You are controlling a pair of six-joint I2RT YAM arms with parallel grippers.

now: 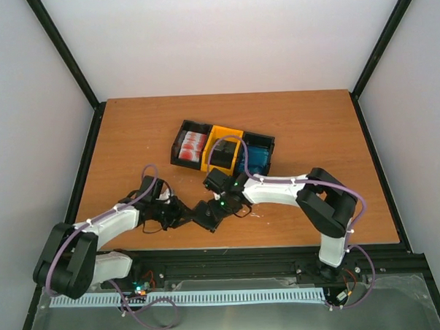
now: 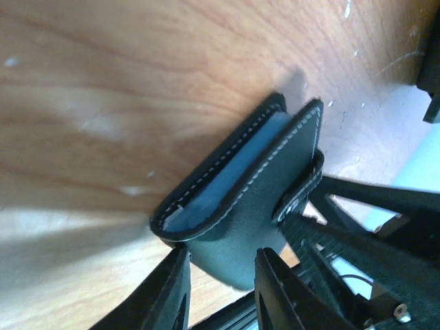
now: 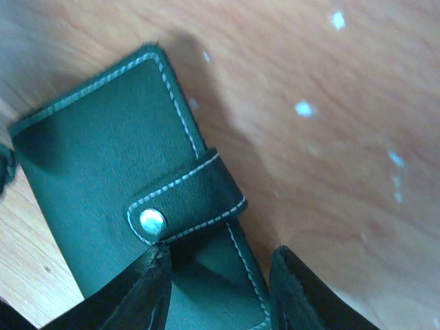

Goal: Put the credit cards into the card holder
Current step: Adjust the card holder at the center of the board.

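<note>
The black card holder (image 1: 202, 215) lies near the table's front edge, between both grippers. In the left wrist view it (image 2: 254, 199) is folded, with blue showing inside its open edge; I cannot tell whether that is a pocket or a card. My left gripper (image 2: 222, 256) has its fingers against both sides of one end. In the right wrist view the holder (image 3: 103, 172) has its clasp tab (image 3: 189, 196) snapped. My right gripper (image 3: 221, 254) is open, one finger by the snap, the other over bare table. Red-and-white credit cards (image 1: 192, 146) and blue ones (image 1: 258, 157) sit in the bins.
The joined black-yellow-black bins (image 1: 226, 130) stand at the table's middle back, with a dark item (image 1: 223, 156) in the yellow one. Both arms crowd the front centre, left gripper (image 1: 180, 213) and right gripper (image 1: 213, 207) close together. A black rail runs along the near edge.
</note>
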